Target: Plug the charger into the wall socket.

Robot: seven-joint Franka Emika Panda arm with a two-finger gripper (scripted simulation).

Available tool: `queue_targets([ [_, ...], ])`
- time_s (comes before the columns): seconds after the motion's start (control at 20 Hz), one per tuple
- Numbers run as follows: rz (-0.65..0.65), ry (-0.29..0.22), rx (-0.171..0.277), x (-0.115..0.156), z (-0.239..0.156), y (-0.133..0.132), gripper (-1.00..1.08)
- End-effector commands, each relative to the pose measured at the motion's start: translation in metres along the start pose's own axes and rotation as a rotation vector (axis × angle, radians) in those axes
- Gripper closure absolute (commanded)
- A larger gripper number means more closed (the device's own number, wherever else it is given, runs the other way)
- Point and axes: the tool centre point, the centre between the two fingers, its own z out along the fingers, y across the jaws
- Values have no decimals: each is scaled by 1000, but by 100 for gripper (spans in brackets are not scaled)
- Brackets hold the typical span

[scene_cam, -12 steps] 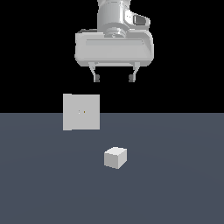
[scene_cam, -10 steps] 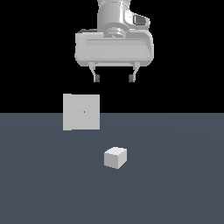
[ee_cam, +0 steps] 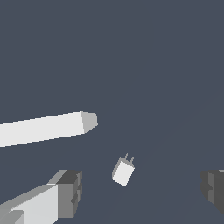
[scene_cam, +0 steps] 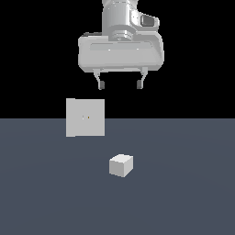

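The charger (scene_cam: 121, 165) is a small white cube lying on the grey floor; the wrist view shows the charger (ee_cam: 123, 171) with two short prongs on one end. The wall socket (scene_cam: 85, 117) is a flat upright white panel with two tiny dots at its centre, standing behind the cube toward the exterior view's left. From the wrist, the wall socket (ee_cam: 48, 127) appears edge-on as a long white slab. My gripper (scene_cam: 120, 85) hangs high above the cube, open, with nothing between its fingers (ee_cam: 65, 192).
A dark grey floor (scene_cam: 183, 193) stretches around both objects under a black background.
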Motion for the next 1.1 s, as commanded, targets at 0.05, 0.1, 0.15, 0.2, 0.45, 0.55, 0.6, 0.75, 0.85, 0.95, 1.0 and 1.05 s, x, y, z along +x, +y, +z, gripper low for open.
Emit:
queue_targets([
  [0.05,36,17,-4,-7,8,1,-92],
  [0.1,48,23,-6,-9,11,2,-92],
  [0.15,62,29,-7,-12,14,2,-92],
  [0.2,76,36,-9,-14,17,2,-92],
  [0.45,160,77,-19,-29,36,4,-92],
  [0.55,197,94,-24,-35,45,4,-92],
  [0.6,215,103,-26,-38,49,5,-92],
  [0.75,266,128,-32,-46,61,5,-92],
  [0.85,299,143,-37,-51,69,4,-92],
  [0.95,329,158,-41,-56,77,4,-92],
  [1.0,344,165,-43,-58,80,4,-92],
  [1.05,358,171,-45,-60,84,4,-92],
])
